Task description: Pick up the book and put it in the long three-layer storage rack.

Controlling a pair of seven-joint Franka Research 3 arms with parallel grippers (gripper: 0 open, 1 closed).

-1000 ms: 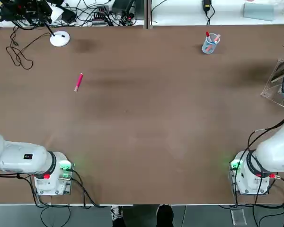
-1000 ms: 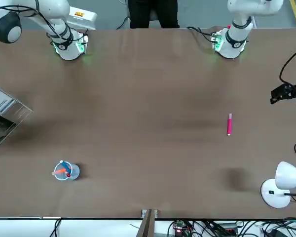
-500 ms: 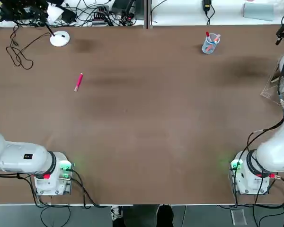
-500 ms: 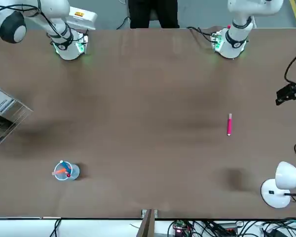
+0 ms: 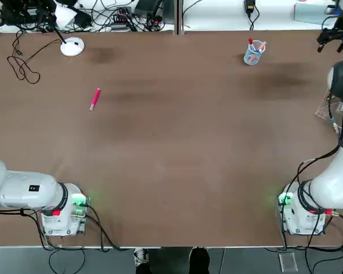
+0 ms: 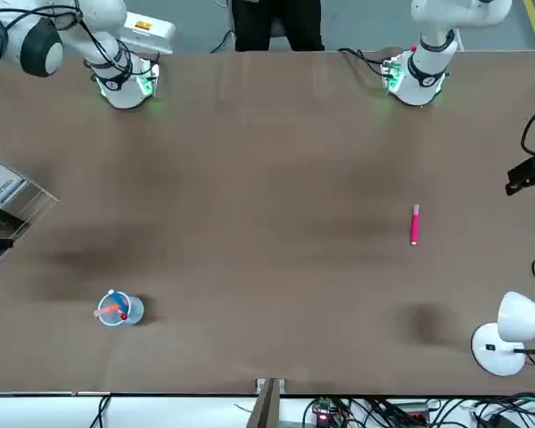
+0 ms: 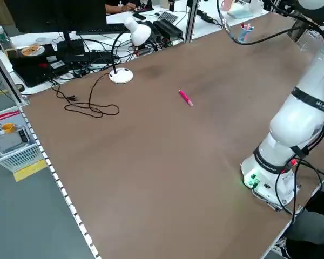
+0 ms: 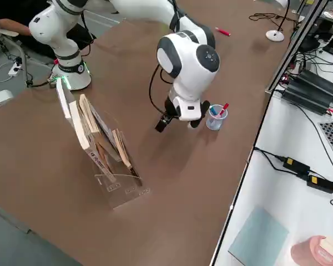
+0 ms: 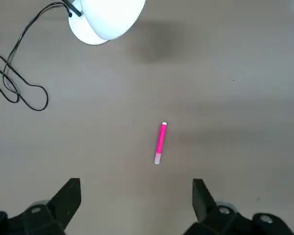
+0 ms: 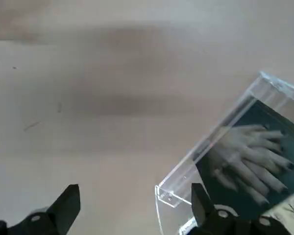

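Left arm: base at the near left corner of the table (image 5: 171,171); its upper links run out of the top view's left edge.
Left gripper (image 9: 136,205): seen in its own wrist view and at the front view's right edge, pointing down above the table, fingers spread wide, holding nothing.
Below the left gripper: a pink marker (image 9: 160,143) lying flat, and a white desk lamp (image 9: 108,19) farther off with its black cord (image 9: 19,73).
Cup of pens (image 5: 254,52): stands near the far edge, right of centre.
Right arm: reaches from its base up along the table's right edge, wrist high over the far right corner.
Right gripper (image 10: 136,208): fingers wide apart, empty, pointing down beside the rack.
Long three-layer storage rack (image 8: 108,160): clear acrylic, at the right edge, mostly cut off in the top view.
Book (image 10: 255,161): inside the rack, leaning; which layer cannot be told.
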